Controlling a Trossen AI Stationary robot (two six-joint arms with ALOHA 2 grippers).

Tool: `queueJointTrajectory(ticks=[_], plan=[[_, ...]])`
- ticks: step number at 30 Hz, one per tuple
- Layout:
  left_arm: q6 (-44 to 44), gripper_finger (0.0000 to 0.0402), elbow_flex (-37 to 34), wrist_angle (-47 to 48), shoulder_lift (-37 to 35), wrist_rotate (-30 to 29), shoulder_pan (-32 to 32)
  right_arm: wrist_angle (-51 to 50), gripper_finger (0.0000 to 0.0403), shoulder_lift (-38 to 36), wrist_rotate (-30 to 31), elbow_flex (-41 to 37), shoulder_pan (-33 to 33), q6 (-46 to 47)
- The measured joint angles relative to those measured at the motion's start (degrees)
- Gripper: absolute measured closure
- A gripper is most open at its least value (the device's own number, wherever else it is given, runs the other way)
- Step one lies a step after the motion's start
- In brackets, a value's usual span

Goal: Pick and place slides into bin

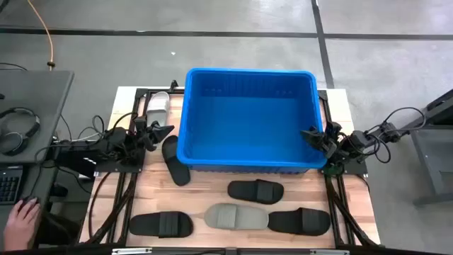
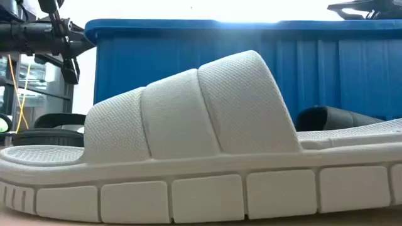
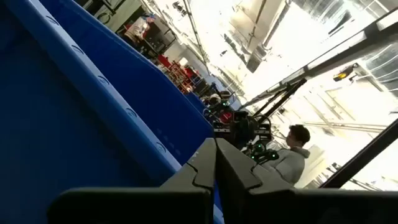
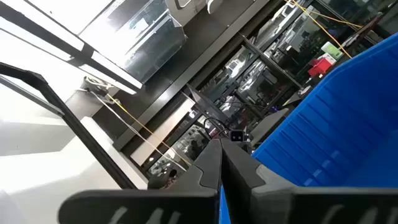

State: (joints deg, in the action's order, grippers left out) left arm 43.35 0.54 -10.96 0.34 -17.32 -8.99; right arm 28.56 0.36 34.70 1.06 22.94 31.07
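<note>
Evidently no slide is yet binned: the ribbed blue plastic bin appears empty, six foam-like slides lie on the wooden bench, and the left pincer and right pincer, both pressed together empty, must first spread over one.

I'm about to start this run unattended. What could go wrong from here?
The black slide lies right against the bin's left wall, beside the left end effector; a grasp there may bump or shift the bin. The grey slide touches a black slide, so picking one may drag the other. The right end effector, shut, sits at the bin's rim and could catch on it.
</note>
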Motion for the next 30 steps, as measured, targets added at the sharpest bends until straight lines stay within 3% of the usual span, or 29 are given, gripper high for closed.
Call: queueJointTrajectory(ticks=[12, 16, 24, 30], plan=[[2.38, 0.0401, 0.00, -2.35, 0.02, -0.41, 0.00, -0.03, 0.0403, 0.00, -0.02, 0.00, 0.00, 0.00], [4.83, 0.0401, 1.04, -3.63, 0.02, -3.29, -0.03, -0.04, 0.0402, 0.00, 0.00, 0.02, 0.00, 0.00], [-5.42, 0.0401, 9.10, -7.03, 0.26, -10.57, 0.00, -0.09, 0.0402, 0.00, -0.02, 0.02, 0.00, 0.00], [-13.60, 0.0401, 16.88, -6.51, 4.92, -13.02, 0.00, -0.09, 0.0403, 0.00, -0.04, 0.02, -0.02, 0.00]])
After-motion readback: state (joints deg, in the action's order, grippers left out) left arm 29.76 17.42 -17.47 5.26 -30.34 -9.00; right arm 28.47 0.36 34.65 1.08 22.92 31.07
